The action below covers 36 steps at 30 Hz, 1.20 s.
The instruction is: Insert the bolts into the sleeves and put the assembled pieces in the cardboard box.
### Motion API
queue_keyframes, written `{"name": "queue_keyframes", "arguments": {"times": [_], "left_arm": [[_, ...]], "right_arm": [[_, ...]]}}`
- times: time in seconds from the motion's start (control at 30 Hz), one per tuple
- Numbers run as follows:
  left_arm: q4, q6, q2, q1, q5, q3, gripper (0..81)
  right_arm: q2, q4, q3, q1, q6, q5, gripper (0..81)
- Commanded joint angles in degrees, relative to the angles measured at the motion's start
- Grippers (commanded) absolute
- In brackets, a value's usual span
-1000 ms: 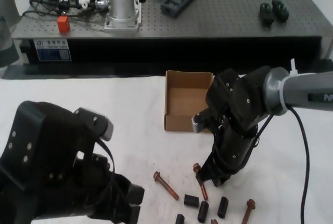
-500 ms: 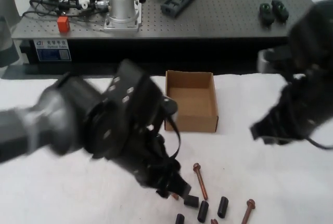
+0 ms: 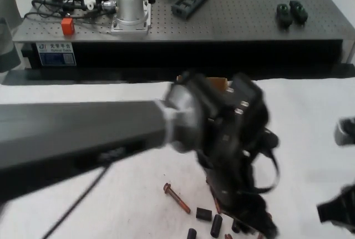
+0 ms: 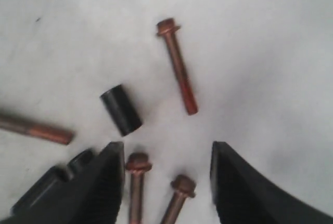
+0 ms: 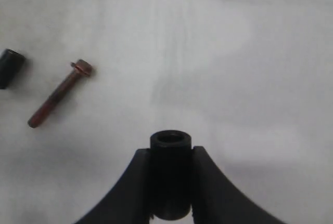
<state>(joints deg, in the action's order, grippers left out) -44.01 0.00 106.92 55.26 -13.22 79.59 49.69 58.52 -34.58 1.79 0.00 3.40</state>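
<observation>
The right hand [image 5: 170,157] is clamped on a black sleeve [image 5: 170,143], its bore left exposed, presumably to take a bolt. The left hand [image 4: 165,154] hangs spread wide over the bench [image 4: 270,52]. A loose bolt [image 4: 178,65] and a spare sleeve [image 4: 120,108] lie just ahead of it, so it is probably picking a bolt.

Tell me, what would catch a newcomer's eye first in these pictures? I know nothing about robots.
The thick grey left arm stretches across the high view and bends down toward the white cloth. Its left pincer hangs open above a copper-coloured bolt and a loose black sleeve. The right pincer is shut on a second black sleeve, with the hollow end showing.
</observation>
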Motion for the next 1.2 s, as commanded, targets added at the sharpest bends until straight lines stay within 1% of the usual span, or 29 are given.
{"name": "queue_keyframes", "arguments": {"times": [0.0, 0.1, 0.23, 0.47, 0.53, 0.57, 0.63, 0.73, 0.8, 0.83, 0.9, 0.97, 1.07, 1.17], "left_arm": [[-1.29, -1.73, 5.41, 2.24, 0.09, 6.18, 37.5], [-3.23, -3.5, 9.82, 2.75, 1.29, 10.64, 37.5], [-4.57, -6.14, 14.76, 2.73, 2.4, 15.33, 37.5], [-5.06, -6.9, 19.96, 3.0, 2.4, 20.05, 37.5], [-5.4, -6.9, 20.86, 3.0, 2.4, 20.51, 36.3], [-5.76, -6.9, 21.23, 3.15, 2.4, 20.53, 34.4], [-7.08, -6.9, 21.87, 3.34, 2.4, 20.53, 27.5], [-7.36, -6.8, 22.64, 3.79, 2.4, 20.53, 14.3], [-5.98, -5.55, 22.75, 3.87, 2.4, 20.53, 4.0], [-4.89, -5.53, 22.75, 3.87, 2.3, 20.53, 0.4], [-3.95, -5.89, 22.36, 3.87, 2.32, 21.02, 0.4], [-4.83, -5.95, 21.15, 3.67, 2.83, 21.5, 0.6], [-7.41, -6.61, 16.13, 2.01, 6.1, 20.68, 0.6], [-4.05, -8.68, 6.36, -1.5, 6.0, 15.37, 0.6]], "right_arm": [[-3.4, 1.34, 1.69, 2.82, 0.37, 0.15, 0.2], [-6.35, 2.53, 2.38, 5.32, -0.34, 0.15, 0.2], [-9.23, 2.97, 2.36, 7.37, -0.72, -0.55, 0.2], [-10.73, 3.35, 2.36, 7.62, -0.72, -0.55, 0.2], [-10.73, 3.35, 2.36, 7.62, -0.72, -0.55, 0.2], [-10.73, 3.35, 2.36, 7.62, -0.72, -0.55, 0.2], [-10.73, 3.35, 2.36, 7.62, -0.72, -0.55, 0.2], [-10.73, 3.35, 2.36, 7.62, -0.72, -0.55, 0.2], [-10.73, 3.35, 2.36, 7.62, -0.72, -0.55, 0.2], [-10.73, 3.35, 2.36, 7.62, -0.72, -0.55, 0.2], [-10.73, 3.33, 2.36, 7.62, -0.57, -0.55, 0.2], [-10.73, 2.88, 2.36, 7.62, -0.44, -2.07, 0.2], [-10.73, 1.87, 2.42, 7.36, -0.44, -7.96, 0.2], [-10.73, -0.38, 3.68, 7.36, 1.11, -16.98, 0.2]]}}
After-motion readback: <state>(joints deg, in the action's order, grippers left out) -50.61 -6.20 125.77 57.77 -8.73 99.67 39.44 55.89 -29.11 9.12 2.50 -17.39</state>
